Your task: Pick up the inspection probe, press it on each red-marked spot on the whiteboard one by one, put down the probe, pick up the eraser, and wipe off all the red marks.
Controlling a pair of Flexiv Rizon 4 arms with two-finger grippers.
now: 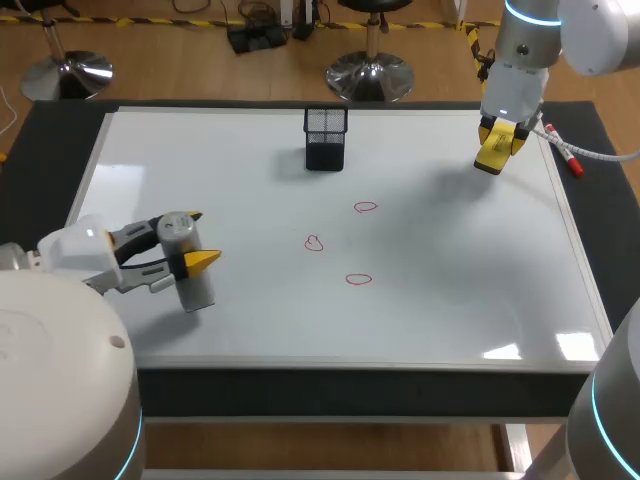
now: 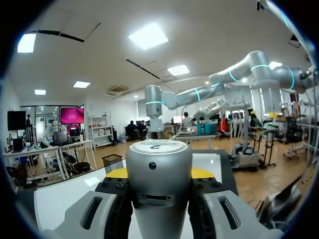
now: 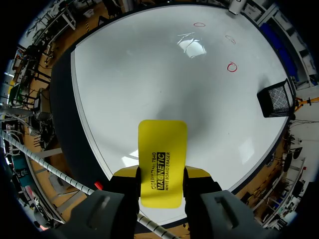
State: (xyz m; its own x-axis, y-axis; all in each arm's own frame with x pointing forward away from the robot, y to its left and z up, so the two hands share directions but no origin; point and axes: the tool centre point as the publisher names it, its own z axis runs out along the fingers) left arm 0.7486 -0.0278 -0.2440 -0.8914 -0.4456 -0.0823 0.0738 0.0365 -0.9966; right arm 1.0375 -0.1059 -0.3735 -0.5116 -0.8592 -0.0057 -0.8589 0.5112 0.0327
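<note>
Presently our left hand [image 1: 196, 240] is clamped on the probe [image 1: 192, 278], which is upright over the left part of the whiteboard [image 1: 450, 290]; we cannot tell whether it touches. Our right hand [image 1: 497, 148] grips the yellow eraser [image 1: 490, 160] above the far right corner. Three red marks [image 1: 314, 243] sit mid-board, well apart from both. A black basket [image 1: 326, 140] stands near the far edge, and a red marker [image 1: 567, 157] lies at the right edge.
</note>
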